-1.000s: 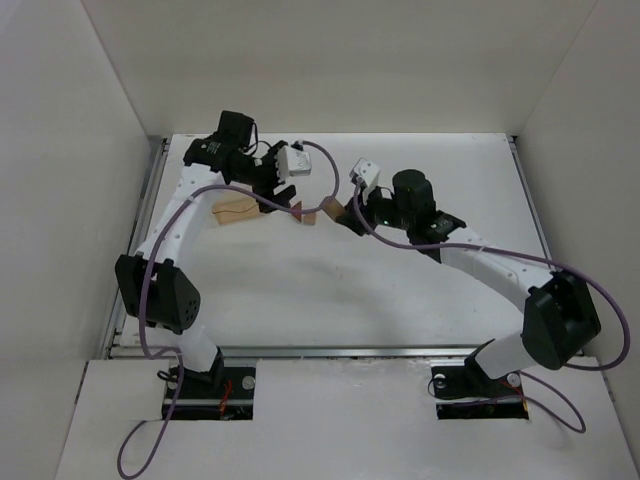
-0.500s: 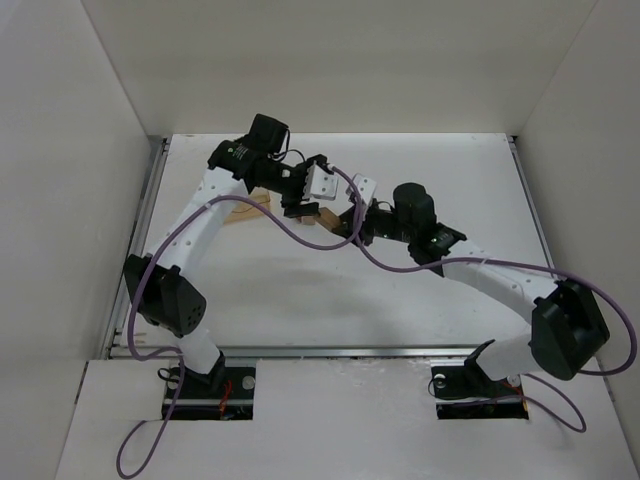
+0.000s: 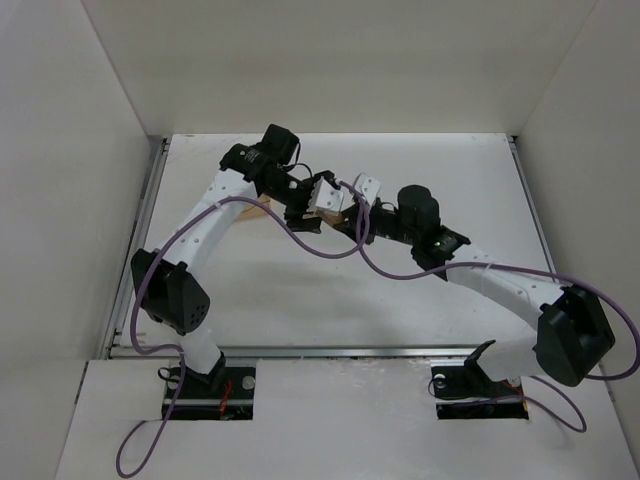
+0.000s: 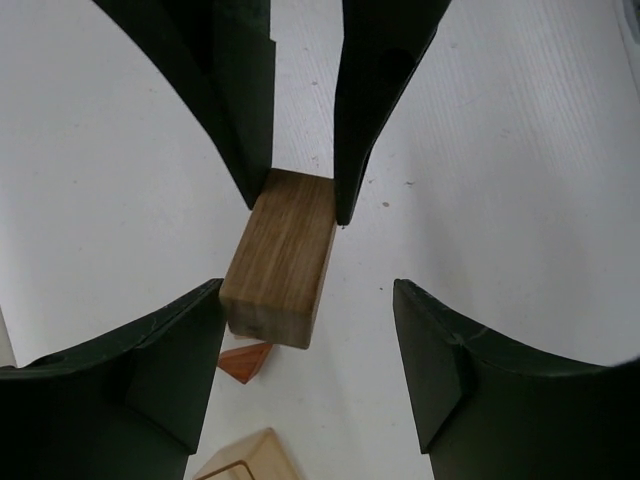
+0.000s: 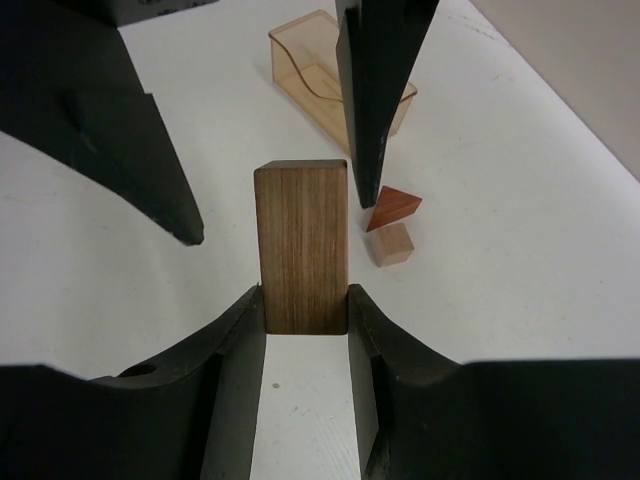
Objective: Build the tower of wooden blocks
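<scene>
My right gripper [image 5: 305, 345] is shut on the near end of a brown wood cuboid [image 5: 300, 240] and holds it above the table. My left gripper [image 4: 310, 370] is open, its fingers [image 5: 375, 90] on either side of the cuboid's [image 4: 280, 260] free end, not gripping it. The reddish-brown triangular roof piece [image 5: 393, 208] lies on the table beside a small tan cube [image 5: 390, 244]; the roof piece also shows in the left wrist view [image 4: 245, 362]. In the top view the two grippers meet at mid-table, left [image 3: 330, 212] and right [image 3: 350, 222], hiding the blocks.
A light tan hollow arch-like piece [image 5: 330, 70] lies on the table beyond the roof piece and shows at the bottom of the left wrist view [image 4: 245, 458]. White walls enclose the table [image 3: 450, 170] on the left, back and right.
My left arm has swung right, bringing its open gripper up to the cuboid in my right gripper. My right gripper has stayed nearly in place, still holding the cuboid.
</scene>
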Controlling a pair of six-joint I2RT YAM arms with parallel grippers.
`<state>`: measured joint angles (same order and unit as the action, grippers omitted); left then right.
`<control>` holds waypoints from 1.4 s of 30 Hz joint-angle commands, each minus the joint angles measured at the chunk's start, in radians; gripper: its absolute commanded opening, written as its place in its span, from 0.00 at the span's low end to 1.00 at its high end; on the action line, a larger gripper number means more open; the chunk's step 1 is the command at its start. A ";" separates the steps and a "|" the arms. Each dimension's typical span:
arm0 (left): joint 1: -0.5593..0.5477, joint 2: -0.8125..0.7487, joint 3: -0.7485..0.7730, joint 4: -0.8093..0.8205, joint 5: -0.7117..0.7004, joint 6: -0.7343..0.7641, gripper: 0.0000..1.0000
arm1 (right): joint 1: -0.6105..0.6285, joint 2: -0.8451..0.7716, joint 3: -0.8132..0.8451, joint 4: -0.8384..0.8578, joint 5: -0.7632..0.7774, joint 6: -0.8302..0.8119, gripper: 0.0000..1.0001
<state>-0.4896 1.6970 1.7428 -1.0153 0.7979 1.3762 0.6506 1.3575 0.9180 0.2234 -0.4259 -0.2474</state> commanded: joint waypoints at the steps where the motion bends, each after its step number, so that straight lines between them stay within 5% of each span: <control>1: -0.014 0.000 -0.005 -0.039 0.041 0.003 0.64 | 0.012 -0.037 0.024 0.103 0.007 -0.006 0.00; 10: -0.023 0.000 0.014 0.024 0.061 -0.089 0.47 | 0.021 -0.028 0.035 0.113 0.016 -0.006 0.00; 14: -0.023 0.000 0.014 0.015 0.061 -0.100 0.32 | 0.021 -0.018 0.035 0.113 0.016 -0.006 0.00; 19: -0.033 0.000 0.033 0.015 0.018 -0.181 0.00 | 0.021 -0.009 0.035 0.113 0.039 0.003 0.00; 21: -0.044 0.010 0.046 0.027 -0.064 -0.250 0.00 | 0.021 -0.009 0.021 0.123 0.096 0.022 0.22; 23: -0.053 0.023 0.046 0.037 -0.162 -0.307 0.00 | 0.021 -0.024 -0.004 0.133 0.136 0.055 0.58; 26: -0.053 0.042 0.046 0.060 -0.268 -0.373 0.00 | 0.021 -0.095 -0.082 0.187 0.260 0.118 0.76; 33: -0.063 0.131 0.089 0.060 -0.443 -0.543 0.00 | 0.021 -0.375 -0.350 0.248 0.561 0.148 0.97; 42: -0.127 0.341 0.274 0.000 -0.626 -0.671 0.00 | 0.021 -0.554 -0.438 0.128 1.045 0.286 1.00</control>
<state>-0.5697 2.0010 1.9476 -0.9695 0.2768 0.7647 0.6632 0.8455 0.4927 0.3538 0.3546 -0.0448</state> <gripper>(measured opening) 0.319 0.998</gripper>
